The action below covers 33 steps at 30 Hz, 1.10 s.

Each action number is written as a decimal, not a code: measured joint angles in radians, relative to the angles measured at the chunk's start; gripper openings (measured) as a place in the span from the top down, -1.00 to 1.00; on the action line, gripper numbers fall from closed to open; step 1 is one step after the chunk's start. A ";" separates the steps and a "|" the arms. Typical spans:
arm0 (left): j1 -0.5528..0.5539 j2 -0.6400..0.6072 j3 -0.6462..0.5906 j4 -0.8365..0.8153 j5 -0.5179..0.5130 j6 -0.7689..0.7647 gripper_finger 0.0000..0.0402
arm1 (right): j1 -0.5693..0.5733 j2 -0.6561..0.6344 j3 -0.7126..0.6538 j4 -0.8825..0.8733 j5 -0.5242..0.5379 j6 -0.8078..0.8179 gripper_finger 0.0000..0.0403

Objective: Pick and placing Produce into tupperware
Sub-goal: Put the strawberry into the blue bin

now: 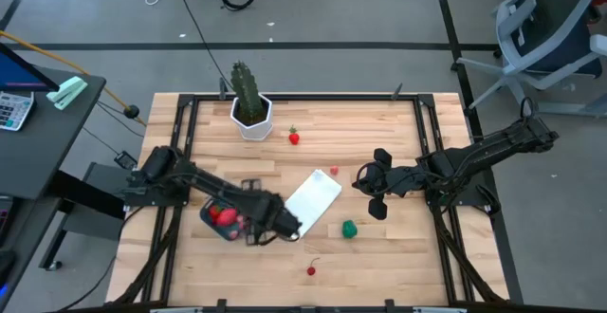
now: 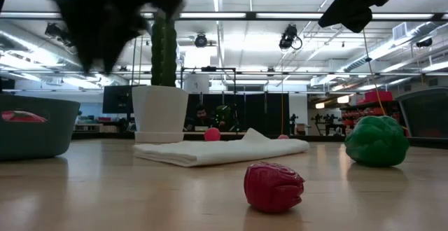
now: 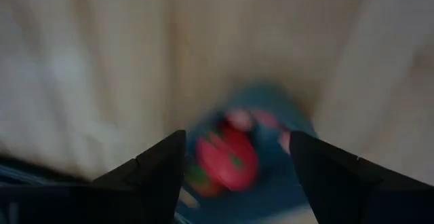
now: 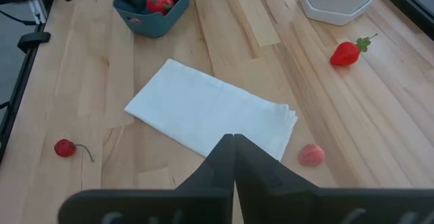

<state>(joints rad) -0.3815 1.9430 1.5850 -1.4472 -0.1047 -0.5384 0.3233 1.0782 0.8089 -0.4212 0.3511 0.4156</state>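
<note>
The teal tupperware (image 1: 211, 220) sits on the table's left half with red fruits inside (image 3: 227, 157). My left gripper (image 3: 237, 149) hovers open above it, blurred, with nothing between its fingers. Loose produce lies on the table: a strawberry (image 1: 294, 138) near the pot, a pink ball (image 1: 334, 171), a green piece (image 1: 349, 229) and a cherry (image 1: 311, 270) toward the near edge. My right gripper (image 4: 234, 146) is shut and empty, held above the table right of the white panel (image 1: 313, 199).
A cactus in a white hexagonal pot (image 1: 252, 114) stands at the far edge. The white flat panel (image 4: 210, 108) lies mid-table between the tub and the right arm. Bare wood shows along the near edge and around the cherry (image 4: 65, 147).
</note>
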 joint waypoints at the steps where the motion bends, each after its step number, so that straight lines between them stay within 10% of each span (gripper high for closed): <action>1: 0.013 0.000 0.027 0.002 -0.051 0.028 -0.34 | 0.000 0.000 0.000 0.000 0.000 0.000 0.93; 7: 0.120 0.000 0.163 0.095 -0.332 0.056 -0.32 | 0.000 0.000 0.000 0.000 0.000 0.000 0.93; 33: 0.708 0.000 -0.123 0.791 -0.244 -0.154 -0.29 | 0.000 0.000 0.000 0.000 0.000 -0.034 0.93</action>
<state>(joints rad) 0.3262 1.9427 1.4616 -0.6557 -0.3492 -0.6920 0.3233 1.0782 0.8089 -0.4210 0.3515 0.3821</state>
